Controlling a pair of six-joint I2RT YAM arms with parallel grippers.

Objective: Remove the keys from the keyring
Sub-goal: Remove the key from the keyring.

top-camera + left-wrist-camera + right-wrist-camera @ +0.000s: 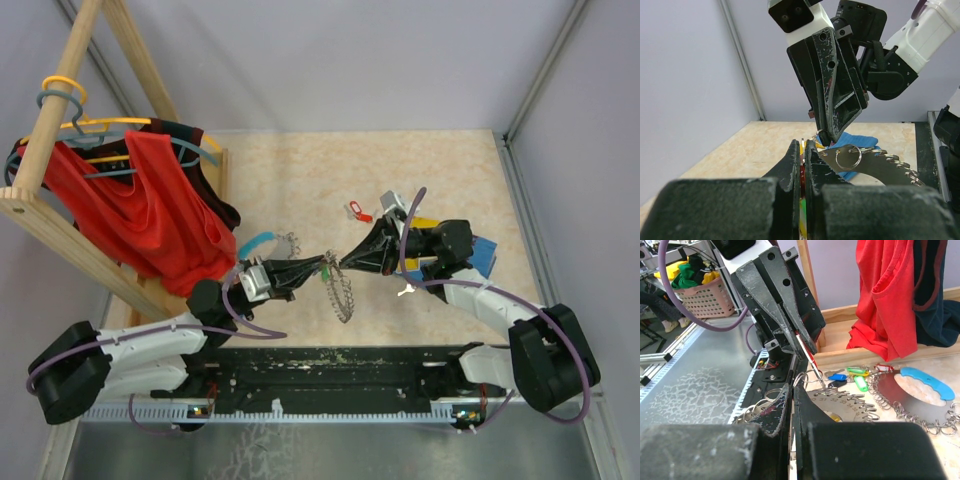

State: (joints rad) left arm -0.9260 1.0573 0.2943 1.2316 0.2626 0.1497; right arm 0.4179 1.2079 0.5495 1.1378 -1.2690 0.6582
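The keyring [343, 293], a grey metal plate fringed with silver loops, hangs above the table between the two grippers. In the left wrist view its plate [875, 169] runs off to the right. My left gripper [803, 144] is shut on thin key tags, red, green and yellow, pinched edge-on between its fingers. My right gripper [824, 136] comes in roughly level from the right, shut on a small silver loop at the keyring's end. In the right wrist view the right gripper [791, 389] is shut beside the numbered plate [855, 402], and the left gripper [810, 347] holds a red tag.
A second ring with a blue handle [921, 382] lies on the table by loose blue [837, 377] and green [860, 384] keys. One red tag [357, 210] lies alone farther back. A wooden rack with red clothing [150, 215] stands left. A blue object [484, 255] lies under the right arm.
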